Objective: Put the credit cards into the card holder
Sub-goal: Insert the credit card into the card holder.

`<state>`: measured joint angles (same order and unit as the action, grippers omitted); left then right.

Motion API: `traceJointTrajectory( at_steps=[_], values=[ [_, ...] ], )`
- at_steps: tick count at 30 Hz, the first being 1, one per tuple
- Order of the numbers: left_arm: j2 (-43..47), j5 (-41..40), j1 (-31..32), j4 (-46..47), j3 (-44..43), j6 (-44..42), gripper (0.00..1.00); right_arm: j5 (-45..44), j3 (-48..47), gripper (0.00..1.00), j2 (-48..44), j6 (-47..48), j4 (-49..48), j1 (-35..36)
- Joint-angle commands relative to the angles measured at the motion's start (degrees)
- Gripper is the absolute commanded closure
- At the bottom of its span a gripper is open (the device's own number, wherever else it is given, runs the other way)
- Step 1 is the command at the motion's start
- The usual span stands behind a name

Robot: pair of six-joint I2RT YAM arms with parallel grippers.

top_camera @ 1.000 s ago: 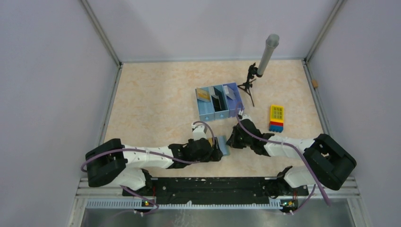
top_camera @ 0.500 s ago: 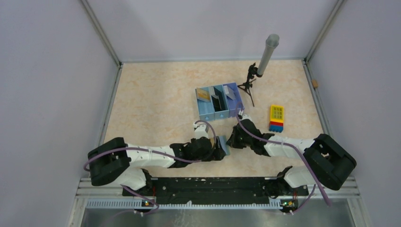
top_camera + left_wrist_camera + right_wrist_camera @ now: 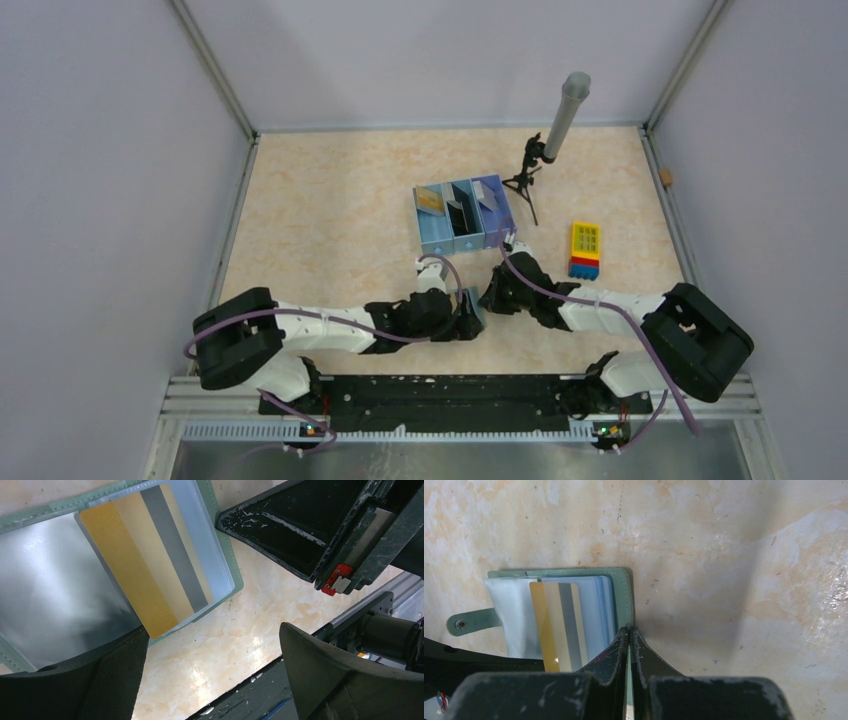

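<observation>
L arm has slid further along the near edge toward the R arm since a sec ago, bringing the left gripper (image 3: 461,318) closer over the card holder (image 3: 474,311); R arm hasn't shifted.

Holder lies open and flat on the table (image 3: 320,210) near the front, between the two grippers. A gold credit card (image 3: 555,625) w/ a grey stripe sits among its clear sleeves; how deep it's seated I can't tell.

Left gripper (image 3: 215,680) is spread wide, nothing in it, one finger (image 3: 112,677) overlapping the sleeve side in the L wrist view. Right gripper (image 3: 629,632) is clenched tight, tips touching the holder's green edge (image 3: 624,587). Pinching the cover or just pressing it down: can't tell.

Risks, as I judge them: if the R tips slip off that thin edge, the holder skids when the L finger nudges the card. A crooked push could also jam the card or buckle the sleeve.

Card's long axis follows its stripe, running toward the R wrist cam, approx. parallel to the edge the R tips touch. Holder's snap tab (image 3: 466,622) points away from those tips. More cards wait in the blue tray (image 3: 440,240), well apart.
</observation>
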<state>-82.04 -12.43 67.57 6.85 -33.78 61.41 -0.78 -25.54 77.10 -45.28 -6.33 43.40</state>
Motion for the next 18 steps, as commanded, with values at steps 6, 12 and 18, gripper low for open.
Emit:
traceJointTrajectory(
  at_steps=[6,12,18],
  values=[
    [0.40,-3.35,-0.52,-3.73,-2.22,-2.08,0.01,-0.37,1.26,1.00,0.06,-0.07,2.00,0.55],
    [0.83,-3.93,-2.52,-6.15,-2.59,-2.28,0.01,-0.61,1.18,1.00,0.07,-0.06,2.31,0.55],
    [-0.58,-3.02,-4.29,-4.08,-3.23,-3.58,0.01,-0.64,1.17,1.00,0.07,-0.07,2.36,0.55]
  ],
)
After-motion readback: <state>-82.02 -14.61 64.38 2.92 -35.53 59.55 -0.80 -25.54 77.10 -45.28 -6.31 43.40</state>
